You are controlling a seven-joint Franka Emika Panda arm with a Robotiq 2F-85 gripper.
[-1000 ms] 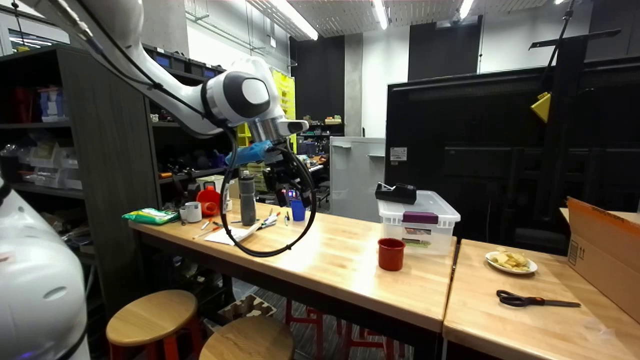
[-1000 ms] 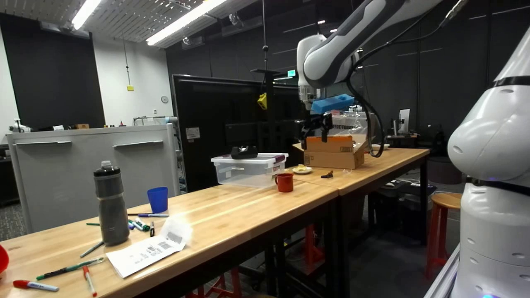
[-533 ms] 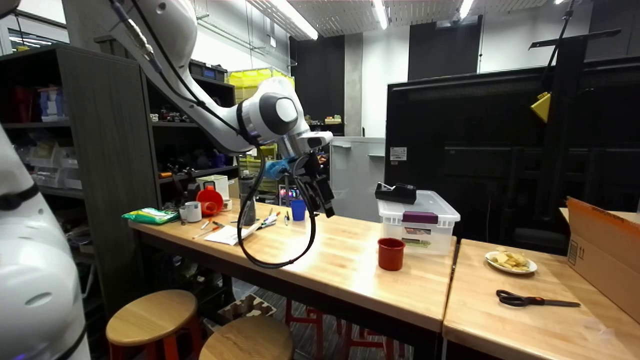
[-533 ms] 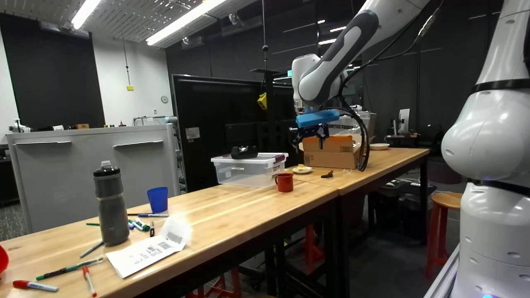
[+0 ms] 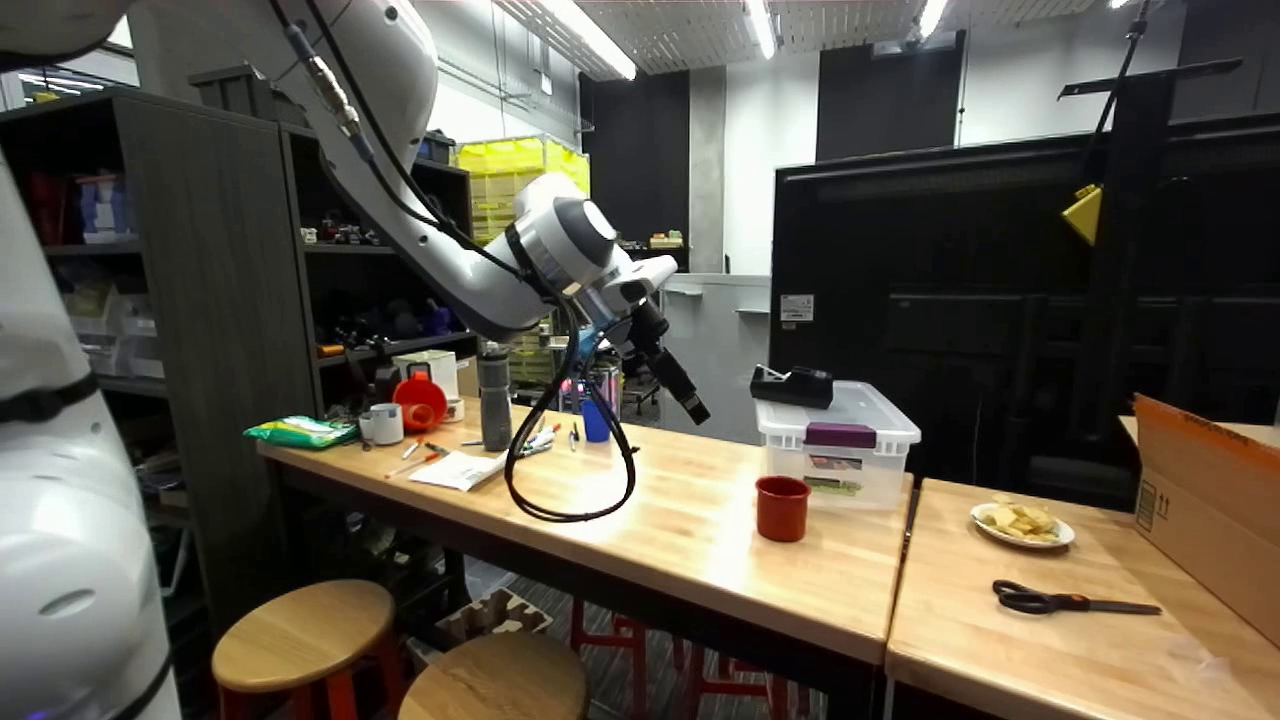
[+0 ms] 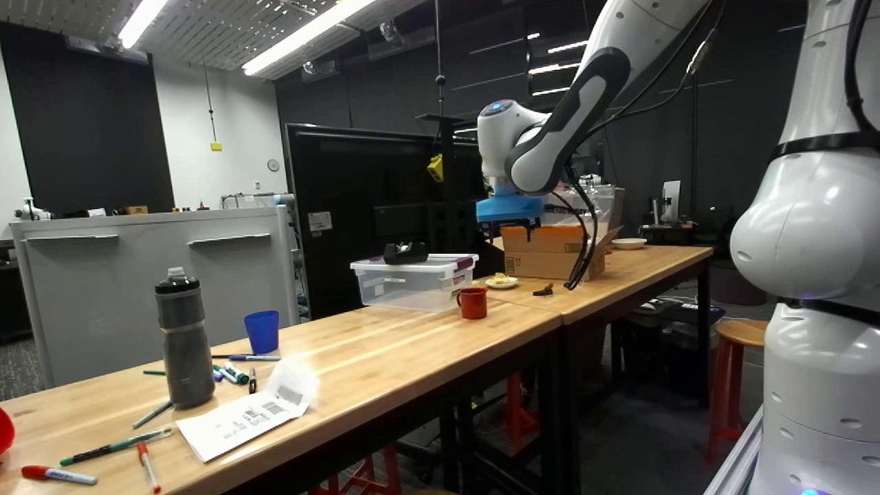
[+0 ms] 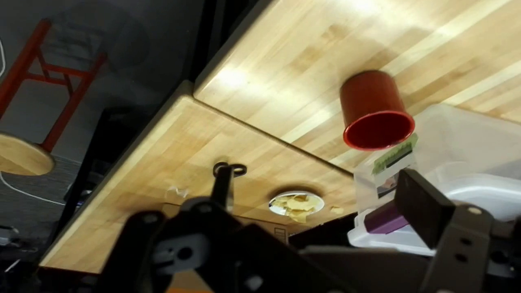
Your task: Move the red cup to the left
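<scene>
The red cup [image 5: 781, 508] stands upright on the wooden table in front of the clear storage box. It also shows in an exterior view [image 6: 473, 303], with what looks like a small handle, and in the wrist view [image 7: 374, 101], where the picture seems upside down. My gripper [image 5: 697, 408] hangs in the air above the table, tilted, up and to the left of the cup in that view. In the wrist view the gripper [image 7: 321, 195] has its two black fingers wide apart with nothing between them. The cup is apart from the fingers.
The clear storage box [image 5: 838, 470] carries a black tape dispenser [image 5: 792, 386]. A plate of chips [image 5: 1022, 524], scissors [image 5: 1075, 600] and a cardboard box [image 5: 1210, 510] are on the adjoining table. A blue cup [image 6: 262, 331], grey bottle [image 6: 184, 344], paper [image 6: 240, 419] and pens lie at the far end.
My gripper has moved and tilted, going right toward the cup in an exterior view. The arm has followed it. The red cup has not moved.
</scene>
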